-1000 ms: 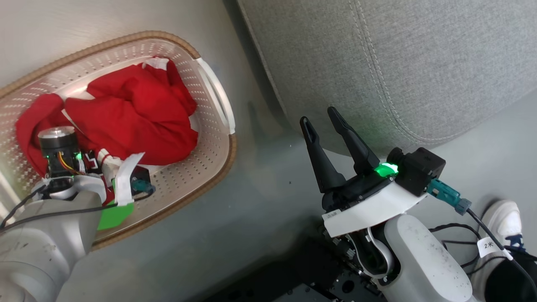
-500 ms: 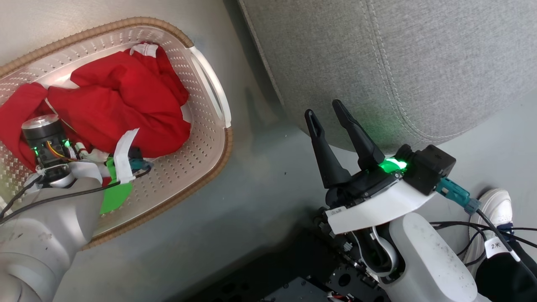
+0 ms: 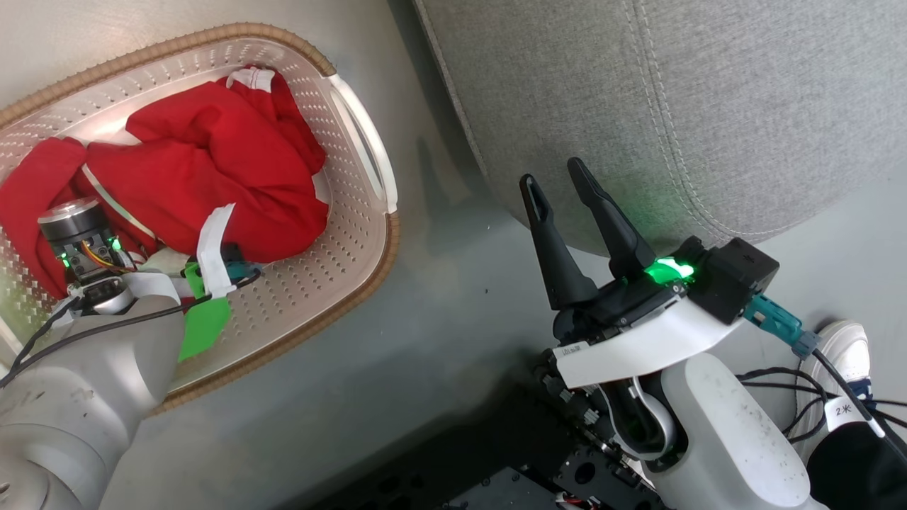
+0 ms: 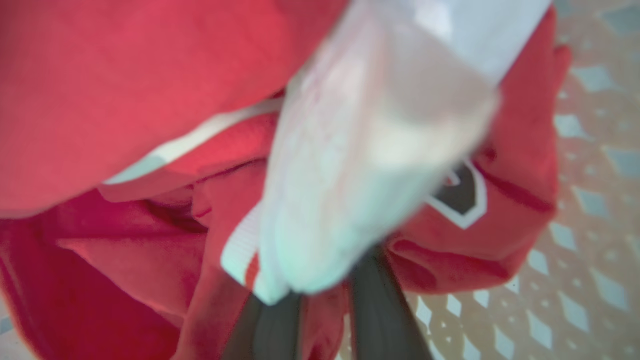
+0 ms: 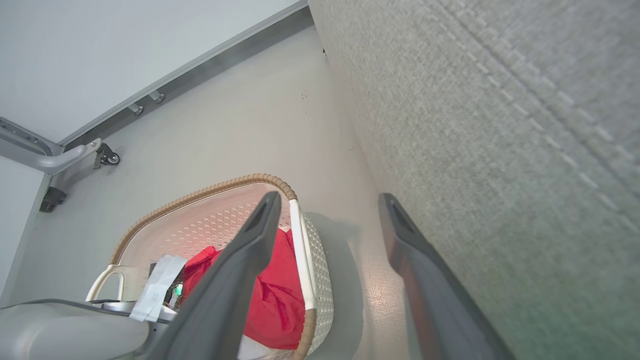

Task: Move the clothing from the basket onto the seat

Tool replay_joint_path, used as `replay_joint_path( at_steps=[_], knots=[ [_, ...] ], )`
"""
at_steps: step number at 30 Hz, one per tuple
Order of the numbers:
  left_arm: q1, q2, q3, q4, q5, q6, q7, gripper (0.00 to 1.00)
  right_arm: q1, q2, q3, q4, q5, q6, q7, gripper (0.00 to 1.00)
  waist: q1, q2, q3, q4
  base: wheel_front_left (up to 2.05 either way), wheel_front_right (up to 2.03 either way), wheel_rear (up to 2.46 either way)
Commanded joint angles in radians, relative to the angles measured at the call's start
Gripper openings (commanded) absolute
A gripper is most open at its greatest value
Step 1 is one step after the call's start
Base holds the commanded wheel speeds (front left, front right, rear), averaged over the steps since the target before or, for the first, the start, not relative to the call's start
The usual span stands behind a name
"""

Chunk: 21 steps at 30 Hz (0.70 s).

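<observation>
Head view: the basket (image 3: 212,35) sits on the floor (image 3: 425,319) at upper left, w/ the clothing (image 3: 212,163) bunched inside it, red w/ white trim. The left arm (image 3: 78,397) reaches down into the basket at the near end of the cloth; its fingers are hidden under the fabric. The seat (image 3: 708,106) takes up the upper right, well apart from the basket, w/ bare floor btwn them. The right tool (image 3: 553,173) hangs above the floor just beside the seat's near edge, fingers spread wide, nothing btwn them. A person's white shoe (image 3: 843,347) shows at the right edge. Left wrist view: the left tool (image 4: 322,310) is buried in the clothing (image 4: 125,75). Its two dark fingers (image 4: 375,310) stand close together w/ red cloth in the narrow gap, i.e. clamped on the fabric. A blurred white fold (image 4: 360,165) lies over the fingertips, and black-and-white lettering (image 4: 457,195) shows to the right of it. The basket's perforated bottom (image 4: 590,200) is visible at the right. Right wrist view: the right tool (image 5: 330,200) is fully open and empty. The seat (image 5: 500,150) runs along the right side, close to the right finger. The basket (image 5: 200,192) lies beyond the left finger, red clothing (image 5: 280,295) inside, the left arm (image 5: 60,335) over its near end.
</observation>
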Motion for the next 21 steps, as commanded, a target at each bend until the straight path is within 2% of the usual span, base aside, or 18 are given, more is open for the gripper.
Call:
replay_joint_path(
  at_steps=[1,4,9,21],
  knots=[
    [-0.005,0.011,0.0,0.003,-0.005,-0.002,-0.007,0.0,-0.015,0.0,0.001,-0.002,0.0,0.0,-0.003,1.0,0.0,0.0,-0.008,-0.003,0.0,0.0,0.0],
    [-0.008,0.013,0.0,0.002,-0.003,-0.002,-0.017,0.0,-0.035,0.0,0.006,0.004,-0.004,0.0,-0.003,1.0,0.0,0.0,-0.024,-0.006,0.0,0.0,0.0],
    [0.011,-0.03,0.0,-0.009,-0.01,-0.001,-0.051,0.0,-0.041,0.0,-0.016,0.028,-0.041,0.0,-0.003,1.0,0.0,0.0,-0.096,0.033,0.0,0.0,0.0],
    [0.061,-0.105,0.0,-0.047,-0.096,-0.001,-0.161,0.0,0.019,-0.002,-0.076,0.099,-0.137,0.0,-0.003,1.0,0.0,0.0,-0.359,0.151,0.0,0.0,0.0]
  ],
)
